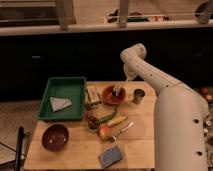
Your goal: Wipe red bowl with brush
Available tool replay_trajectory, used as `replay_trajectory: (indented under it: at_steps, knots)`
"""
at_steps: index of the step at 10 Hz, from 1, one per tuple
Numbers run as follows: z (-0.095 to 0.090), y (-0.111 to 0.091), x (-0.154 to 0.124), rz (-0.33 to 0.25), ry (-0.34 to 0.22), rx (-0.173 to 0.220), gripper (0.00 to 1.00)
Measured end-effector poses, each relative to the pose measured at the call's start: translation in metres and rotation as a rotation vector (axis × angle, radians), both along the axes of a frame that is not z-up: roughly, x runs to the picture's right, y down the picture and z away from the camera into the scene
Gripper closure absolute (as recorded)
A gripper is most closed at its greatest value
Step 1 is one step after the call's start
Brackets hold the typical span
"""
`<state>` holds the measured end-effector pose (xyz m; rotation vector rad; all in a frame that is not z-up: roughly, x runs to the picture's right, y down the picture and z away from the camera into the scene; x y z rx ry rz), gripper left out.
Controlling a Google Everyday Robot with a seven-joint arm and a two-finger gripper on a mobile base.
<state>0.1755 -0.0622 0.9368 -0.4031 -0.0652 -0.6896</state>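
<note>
Gripper (128, 77) hangs just behind the far rim of the red bowl (109, 97); the brush (118, 91) sits inside the bowl.
The brush looks small and light, probably with a stiff body and soft bristles. It is best pinched across its stubby upper part, which seems to rise clear of the bowl's floor. The shallow bowl may slide when pressed. The arm peaks at an elbow above and behind the bowl, its wrist dropping steeply. The gripper is clenched.

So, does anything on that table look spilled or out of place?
Nothing stands out. The brush lies inside the red bowl, the metal cup stands upright beside it, and nothing looks spilled. The gripper hangs just above and behind that bowl.
</note>
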Motion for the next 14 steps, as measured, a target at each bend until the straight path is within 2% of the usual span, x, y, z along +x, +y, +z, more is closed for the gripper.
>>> replay_trajectory:
  at_steps: [6, 14]
  knots:
    - [0.002, 0.008, -0.016, -0.032, -0.052, -0.025, 1.0]
    - [-0.009, 0.014, -0.013, -0.041, -0.053, -0.025, 1.0]
